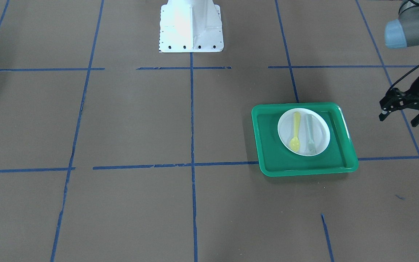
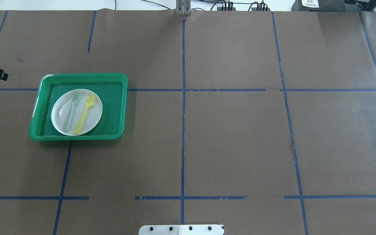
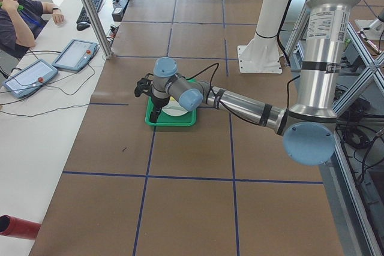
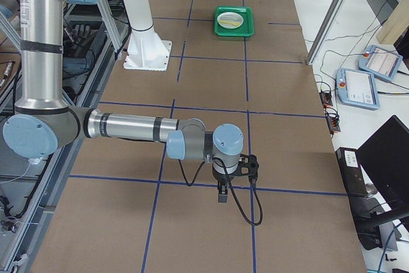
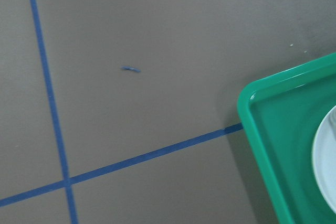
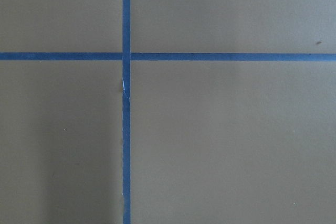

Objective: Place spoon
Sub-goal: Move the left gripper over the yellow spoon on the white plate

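The small yellow spoon (image 1: pixel 295 131) (image 2: pixel 84 114) lies flat on the white plate (image 1: pixel 322 135) (image 2: pixel 94 118), bowl towards the table's far side. A pale grey-green fork (image 1: pixel 310 134) (image 2: pixel 70 111) lies beside it. The plate sits in a green tray (image 1: pixel 304 170) (image 2: pixel 77 137). My left gripper (image 1: pixel 398 120) hovers outside the tray, open and empty, well clear of the spoon. The left wrist view shows only the tray's corner (image 5: pixel 262 103) and the plate's edge (image 5: pixel 328 166). My right gripper (image 4: pixel 233 180) shows only in the exterior right view, far from the tray; it is open and empty.
The brown table is marked with blue tape lines. The robot's white base (image 1: pixel 191 29) (image 2: pixel 181 229) stands at the table's edge. A seated operator (image 3: pixel 18 10) and two tablets are at a side desk beyond the table.
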